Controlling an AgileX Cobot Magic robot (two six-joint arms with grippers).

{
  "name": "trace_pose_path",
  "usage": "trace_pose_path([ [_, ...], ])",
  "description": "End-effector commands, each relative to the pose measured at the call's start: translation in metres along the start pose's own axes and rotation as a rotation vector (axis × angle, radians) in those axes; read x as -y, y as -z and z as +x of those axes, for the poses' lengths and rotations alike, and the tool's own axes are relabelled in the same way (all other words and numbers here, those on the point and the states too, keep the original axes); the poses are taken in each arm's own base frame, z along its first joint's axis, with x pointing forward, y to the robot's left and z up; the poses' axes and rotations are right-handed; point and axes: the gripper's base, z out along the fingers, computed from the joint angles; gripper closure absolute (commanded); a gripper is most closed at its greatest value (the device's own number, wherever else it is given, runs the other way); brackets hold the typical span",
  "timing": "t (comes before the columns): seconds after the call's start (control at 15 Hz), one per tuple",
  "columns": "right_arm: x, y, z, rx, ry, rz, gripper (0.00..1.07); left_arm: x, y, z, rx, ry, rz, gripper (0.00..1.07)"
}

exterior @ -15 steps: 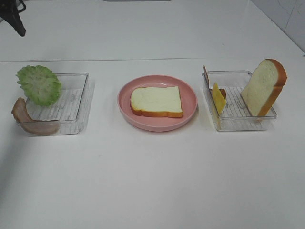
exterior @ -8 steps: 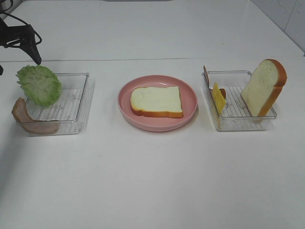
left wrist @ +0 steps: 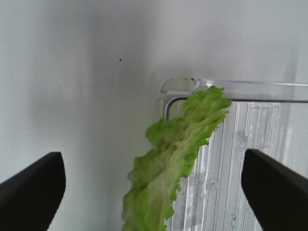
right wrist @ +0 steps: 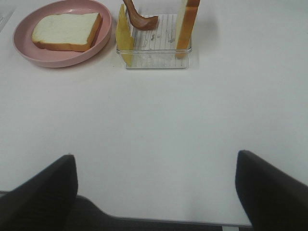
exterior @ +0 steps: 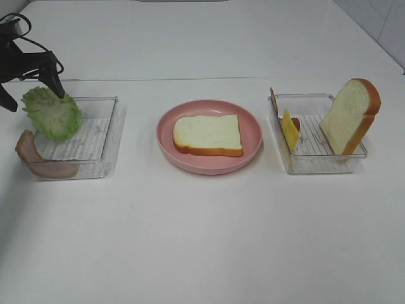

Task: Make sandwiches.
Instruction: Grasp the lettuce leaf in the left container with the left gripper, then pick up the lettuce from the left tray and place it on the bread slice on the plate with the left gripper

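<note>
At far left, the left claw [exterior: 36, 96] hangs spread wide, straddling the top of a ruffled lettuce leaf [exterior: 52, 114] without gripping it. The leaf leans on a clear tray [exterior: 104, 136]. A bread slice [exterior: 207, 134] lies on the central pink plate [exterior: 209, 166]. The right claw [right wrist: 154, 192], equally spread, holds nothing above the table [right wrist: 154, 120].

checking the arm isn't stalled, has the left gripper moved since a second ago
Yes. The left gripper has come down and rightward from the view's top-left corner and now straddles the top of the lettuce in the left tray.
</note>
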Motion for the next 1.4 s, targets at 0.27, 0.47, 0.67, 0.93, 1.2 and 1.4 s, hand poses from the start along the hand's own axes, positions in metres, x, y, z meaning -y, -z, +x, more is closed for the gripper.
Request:
trace_pose_path([
  [0.27, -0.001, 0.002, 0.002, 0.027, 0.004, 0.001, 0.20, -0.001, -0.003, 0.000, -0.008, 0.028, 0.002, 0.42],
  [0.47, -0.001, 0.002, 0.002, 0.027, 0.004, 0.001, 0.20, -0.002, -0.003, -0.001, 0.001, 0.023, -0.008, 0.86],
  [0.67, -0.001, 0.002, 0.002, 0.027, 0.004, 0.001, 0.20, -0.002, -0.004, -0.001, 0.005, 0.026, -0.008, 1.02],
  [0.93, -0.001, 0.002, 0.002, 0.027, 0.004, 0.001, 0.20, -0.001, -0.004, -0.002, 0.022, 0.078, -0.006, 1.07],
  [1.2, -0.001, 0.002, 0.002, 0.027, 0.004, 0.001, 0.20, 0.010, 0.031, -0.007, 0.086, 0.093, 0.016, 1.07],
  [1.4, -0.001, 0.002, 0.002, 0.027, 0.004, 0.001, 0.20, 0.030, 0.056, -0.007, 0.084, 0.078, 0.040, 1.07],
])
